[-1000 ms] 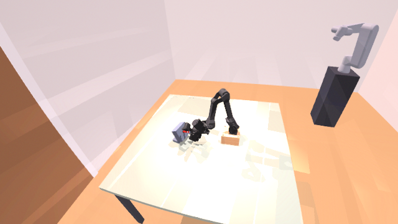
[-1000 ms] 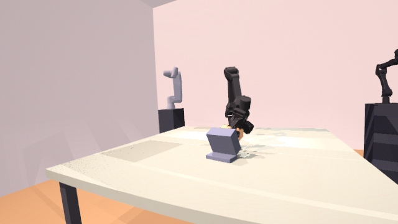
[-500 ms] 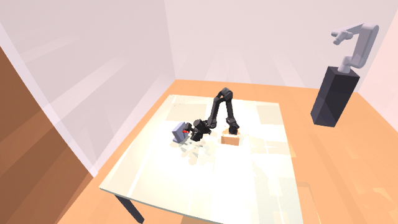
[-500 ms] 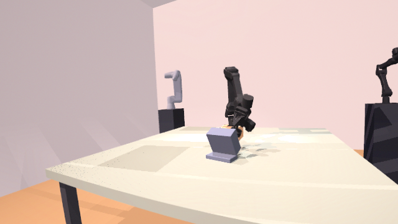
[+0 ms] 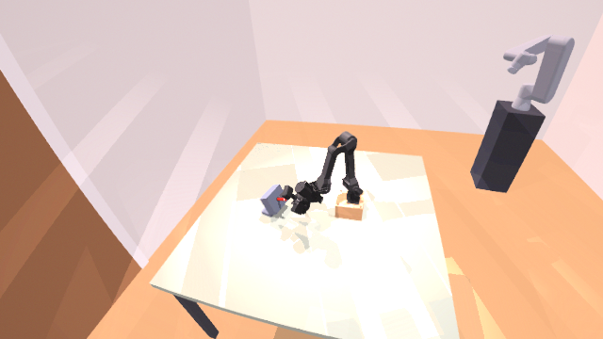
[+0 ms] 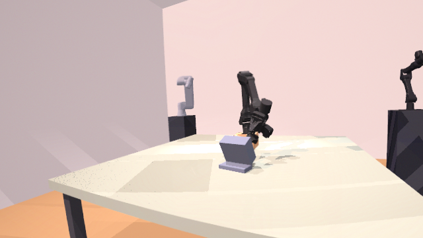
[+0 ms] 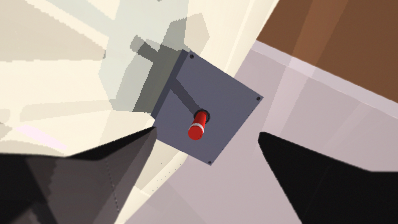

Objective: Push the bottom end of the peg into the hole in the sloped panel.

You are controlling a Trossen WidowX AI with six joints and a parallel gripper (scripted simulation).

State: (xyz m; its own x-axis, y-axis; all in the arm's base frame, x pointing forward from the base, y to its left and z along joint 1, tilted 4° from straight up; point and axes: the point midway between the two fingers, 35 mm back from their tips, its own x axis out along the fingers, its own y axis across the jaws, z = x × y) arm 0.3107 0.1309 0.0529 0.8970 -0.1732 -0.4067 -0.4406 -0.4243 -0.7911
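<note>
The blue-grey sloped panel (image 5: 271, 200) (image 6: 236, 152) (image 7: 227, 100) stands on the table. The red round peg (image 5: 281, 199) (image 7: 199, 124), with a pale band near its outer end, sits in the panel's hole and sticks out of the face. How deep it reaches inside is hidden. In the exterior view the peg is hidden behind the panel. My gripper (image 7: 207, 134) is wide open and empty. Its fingers stand apart on either side of the peg in the wrist view, not touching it, and back from the panel face.
The arm's base stands at an orange-brown box (image 5: 349, 212) on the table (image 5: 264, 264) (image 6: 297, 205). A grey arm on a dark pedestal (image 5: 506, 151) (image 6: 182, 127) stands off the table. Another black arm on a pedestal (image 6: 406, 142) is at the right in the exterior view.
</note>
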